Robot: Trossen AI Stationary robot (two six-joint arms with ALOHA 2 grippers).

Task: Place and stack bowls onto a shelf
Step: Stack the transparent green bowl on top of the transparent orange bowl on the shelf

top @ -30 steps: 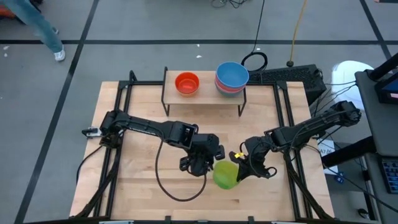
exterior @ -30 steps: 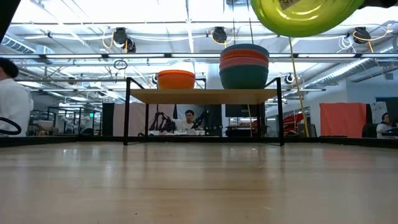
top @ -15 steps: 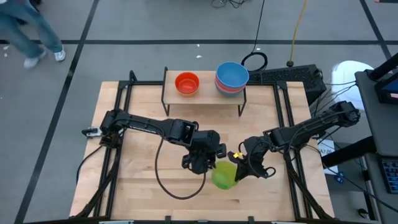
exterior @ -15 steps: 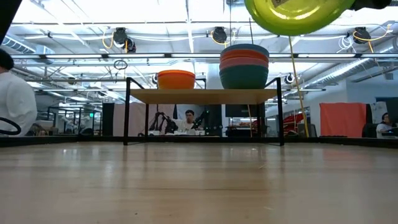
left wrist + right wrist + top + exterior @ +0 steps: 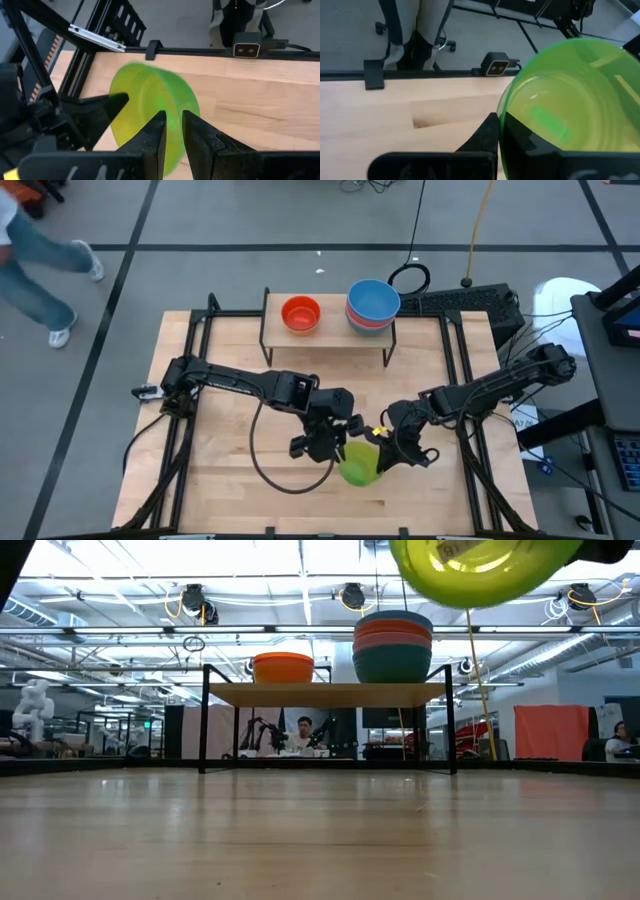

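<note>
Two grippers on one green bowl, mid-air near the table's front edge

Left to right in the high view: left gripper (image 5: 333,442) sits over the front half of the table (image 5: 220,470), just left of the green bowl (image 5: 361,464). In the left wrist view its fingers (image 5: 152,137) straddle the bowl's rim, one inside and one outside the wall, with only a narrow gap between them; looks like a rim pinch, though contact itself is hard to confirm. Right gripper (image 5: 390,448) is on the bowl's other side, clenched on the rim; in the right wrist view the finger (image 5: 487,132) lies flat against the wall edge. In the low view the bowl (image 5: 478,568) hangs well above the tabletop, tilted, with its underside showing.

On the shelf (image 5: 330,332) at the table's back edge: orange bowl (image 5: 300,313) toward the left end, a stack with a blue bowl (image 5: 373,300) on top at the right end. The low view shows the stack (image 5: 392,645) as teal at the bottom with pinkish-red layers above.

Handling judgement: thin plastic, light, stiff enough to hold shape but smooth and slippery, not fragile. The rim is the only real place to grip, one finger inside and one outside the wall. With two pinches on opposite sides it could twist or pop out if the arms pull unevenly. Middle of the shelf looks free.
</note>
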